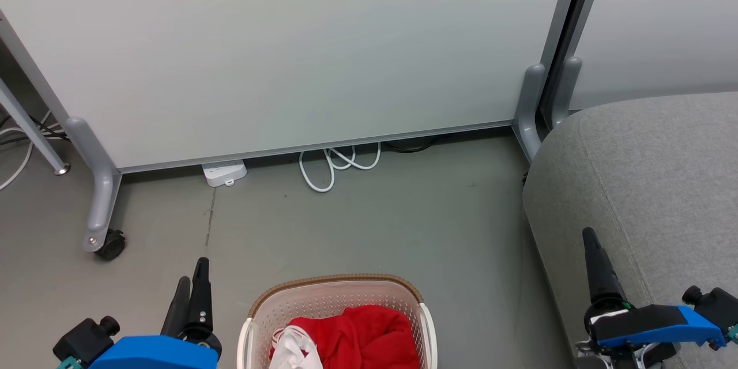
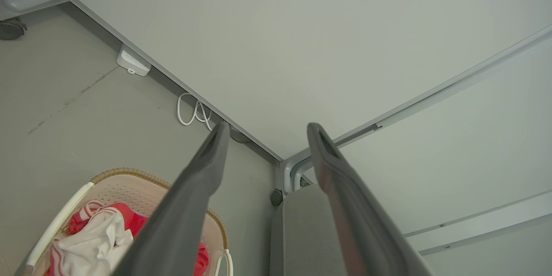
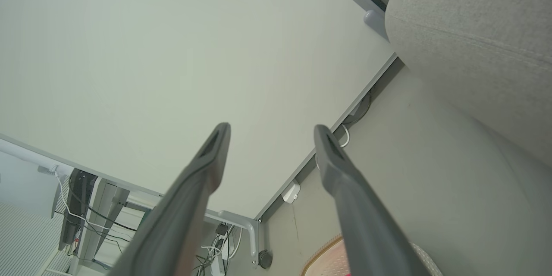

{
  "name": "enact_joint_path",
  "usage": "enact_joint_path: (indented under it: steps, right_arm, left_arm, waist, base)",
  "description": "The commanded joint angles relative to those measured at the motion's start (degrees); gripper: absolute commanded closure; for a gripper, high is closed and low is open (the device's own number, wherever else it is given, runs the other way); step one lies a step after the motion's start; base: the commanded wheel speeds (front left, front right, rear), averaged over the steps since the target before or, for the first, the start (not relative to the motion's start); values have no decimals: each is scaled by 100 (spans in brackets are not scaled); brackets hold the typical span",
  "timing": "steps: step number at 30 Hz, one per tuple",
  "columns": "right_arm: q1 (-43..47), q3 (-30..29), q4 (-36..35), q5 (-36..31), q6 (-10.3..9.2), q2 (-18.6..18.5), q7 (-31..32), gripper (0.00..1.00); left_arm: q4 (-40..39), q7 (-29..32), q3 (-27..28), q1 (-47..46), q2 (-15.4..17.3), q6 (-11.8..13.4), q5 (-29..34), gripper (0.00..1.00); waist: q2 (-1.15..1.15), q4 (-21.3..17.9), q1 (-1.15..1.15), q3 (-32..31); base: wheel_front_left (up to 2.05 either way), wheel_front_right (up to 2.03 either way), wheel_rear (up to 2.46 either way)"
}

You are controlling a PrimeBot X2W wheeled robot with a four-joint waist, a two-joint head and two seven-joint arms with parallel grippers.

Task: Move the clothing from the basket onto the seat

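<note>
clothing (image 1: pixel 357 331): red heap in the basket (image 1: pixel 337 283), right in front
seat (image 1: pixel 646 173): off to the right, bare floor (image 1: pixel 403 225) between
left gripper (image 2: pixel 265 127), right gripper (image 3: pixel 271 131): both spread wide, holding nothing
behind: white cable (image 1: pixel 331 164) loops under the panel (image 1: pixel 288 57) edge

You face a pale grey partition panel (image 1: pixel 288 52) on grey feet, with a black caster (image 1: pixel 110 245) at its left foot. Under its lower edge, a white power strip (image 1: pixel 224 173) and a looped white cable (image 1: pixel 334 164) lie on the dull grey floor (image 1: pixel 403 213).
</note>
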Motion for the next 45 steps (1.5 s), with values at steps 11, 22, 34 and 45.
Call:
enact_joint_path:
  steps: [11,22,34,45]
  right_arm:
    - [-15,92,-263,-1047,2,-28,-171,0]
    - [41,151,-359,-2099,2,-36,-306,0]
    - [96,187,-453,-2826,1,-41,-409,0]
    - [158,153,-499,-3457,1,-45,-453,0]
  left_arm:
    - [-180,-254,-185,-151,81,115,1040,0]
    - [-199,-519,-367,-165,56,180,2041,0]
    - [-143,-700,-495,-160,45,224,2760,0]
    - [-20,-855,-606,-191,43,247,3320,0]
  waist:
    - [0,0,0,2]
    - [0,27,0,-29]
    - [0,42,0,-36]
    - [0,24,0,-53]
  base:
    - [0,0,0]
    - [0,0,0]
    - [0,0,0]
    - [0,0,0]
